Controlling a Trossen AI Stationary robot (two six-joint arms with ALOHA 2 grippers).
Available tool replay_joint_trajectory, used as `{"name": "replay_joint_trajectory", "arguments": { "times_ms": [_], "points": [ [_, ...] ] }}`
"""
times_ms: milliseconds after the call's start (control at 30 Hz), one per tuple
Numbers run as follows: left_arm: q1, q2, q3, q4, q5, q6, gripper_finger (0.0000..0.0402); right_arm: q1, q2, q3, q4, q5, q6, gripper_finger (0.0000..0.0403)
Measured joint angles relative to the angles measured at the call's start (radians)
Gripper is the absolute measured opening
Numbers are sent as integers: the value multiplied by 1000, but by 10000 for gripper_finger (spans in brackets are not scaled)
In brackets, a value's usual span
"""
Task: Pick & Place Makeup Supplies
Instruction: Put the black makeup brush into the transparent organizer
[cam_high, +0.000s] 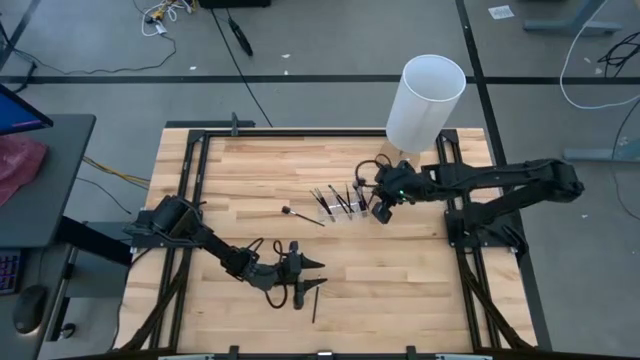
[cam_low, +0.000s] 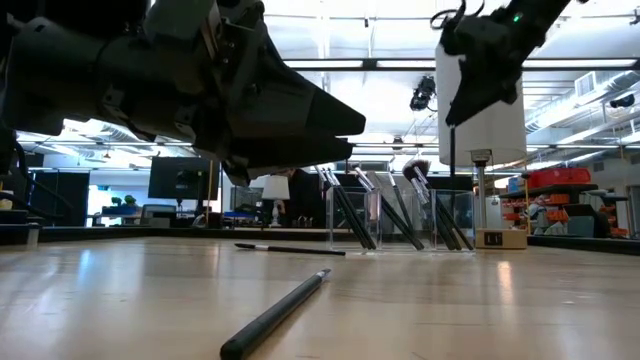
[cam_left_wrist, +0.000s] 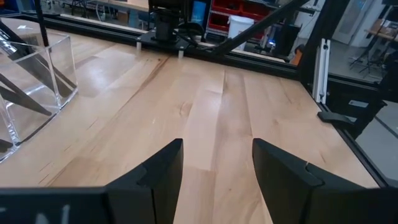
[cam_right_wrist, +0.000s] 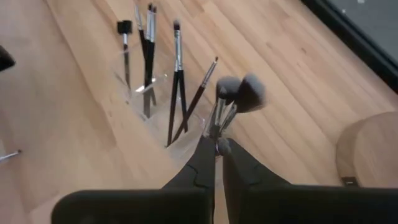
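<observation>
A clear plastic holder (cam_high: 340, 210) (cam_right_wrist: 155, 106) stands mid-table with several thin dark brushes leaning in its compartments. One loose brush (cam_high: 303, 216) (cam_low: 290, 249) lies flat left of the holder. Another loose brush (cam_high: 315, 300) (cam_low: 275, 315) lies near the table's near edge. My right gripper (cam_high: 380, 208) (cam_right_wrist: 219, 149) hangs over the holder's right end, shut on a thin dark brush (cam_low: 452, 155). My left gripper (cam_high: 316, 272) (cam_left_wrist: 217, 146) hovers low beside the near brush, open, with only bare wood between its fingers. My right gripper pinches the thin brush by its upper end (cam_right_wrist: 218, 147) between the two fingers, coming from above and pointing down. The brush hangs upright below the fingers (cam_low: 452, 120). Its lower end reaches down to the holder's right compartment; whether it touches there I cannot tell.
A tall white cylinder lamp (cam_high: 425, 100) (cam_low: 500, 125) stands just beyond the holder, close to my right arm. A black frame (cam_high: 190, 140) borders the wooden table. Open wood lies between the holder and my left gripper.
</observation>
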Motion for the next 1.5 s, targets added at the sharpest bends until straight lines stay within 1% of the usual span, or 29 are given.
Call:
{"name": "replay_joint_trajectory", "arguments": {
  "times_ms": [67,333,467,567,667,767,1033,1167,1267,1367,1500],
  "points": [
    [0,0,0,-2,0,0,195,-23,26,0,10,-27,-14,7],
    [0,0,0,-3,0,-1,195,-127,131,0,48,-218,-75,8],
    [0,0,0,-3,0,-1,195,-171,171,0,59,-262,-78,8],
    [0,0,0,-3,0,-1,195,-195,194,0,68,-279,-81,9],
    [0,0,0,-3,0,-1,195,-211,210,2,76,-288,-92,20],
    [0,0,0,-3,0,-1,195,-216,213,1,83,-290,-111,42],
    [0,0,0,-3,0,-1,195,-216,211,-2,101,-283,-128,117],
    [0,0,0,-3,0,-1,195,-216,184,-2,106,-282,-128,142],
    [0,0,0,-3,0,-1,195,-205,145,-2,109,-280,-115,149],
    [0,0,0,-3,0,-2,195,-177,95,-2,128,-280,-103,148],
    [0,0,0,-3,0,-2,195,-89,46,-2,174,-267,-103,141]
  ]
}}
